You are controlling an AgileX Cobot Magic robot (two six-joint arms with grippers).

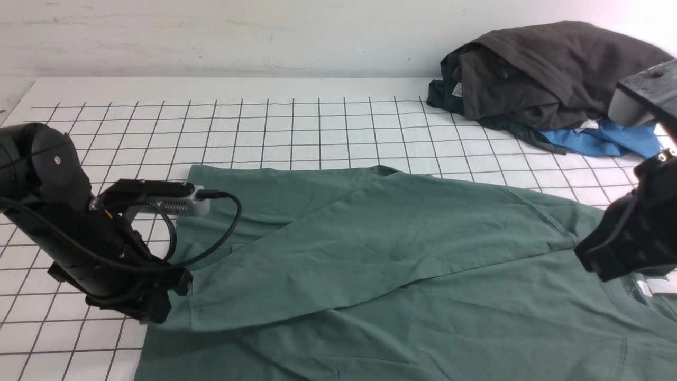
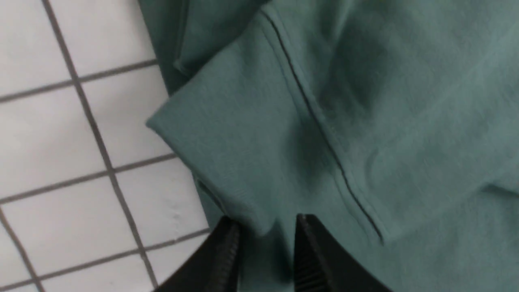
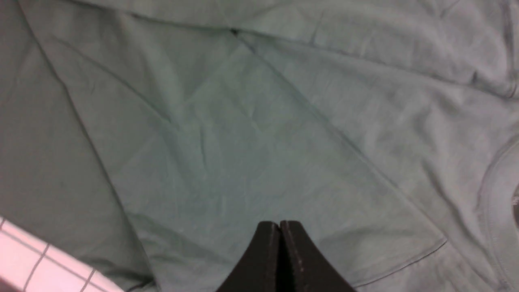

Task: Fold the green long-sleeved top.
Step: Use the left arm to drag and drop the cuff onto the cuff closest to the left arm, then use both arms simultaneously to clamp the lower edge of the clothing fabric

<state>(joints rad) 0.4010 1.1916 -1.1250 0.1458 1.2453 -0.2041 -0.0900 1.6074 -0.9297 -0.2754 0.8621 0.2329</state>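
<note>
The green long-sleeved top (image 1: 402, 248) lies spread on the white gridded table, one sleeve folded slantwise across the body toward the left. The sleeve's cuff (image 2: 211, 134) ends at the top's left edge. My left gripper (image 2: 265, 221) is down at that cuff (image 1: 180, 312), its jaws apart with a loose fold of cloth between them. Its fingertips are hidden behind the arm in the front view. My right gripper (image 3: 279, 223) hovers shut and empty over the body, near the collar (image 3: 492, 194) and white neck label (image 1: 653, 288).
A heap of dark grey-black garments (image 1: 545, 74) with a bright blue garment (image 1: 603, 140) under it sits at the back right of the table (image 1: 264, 127). A wall runs behind the table. The left arm's cable loops over the top's left part.
</note>
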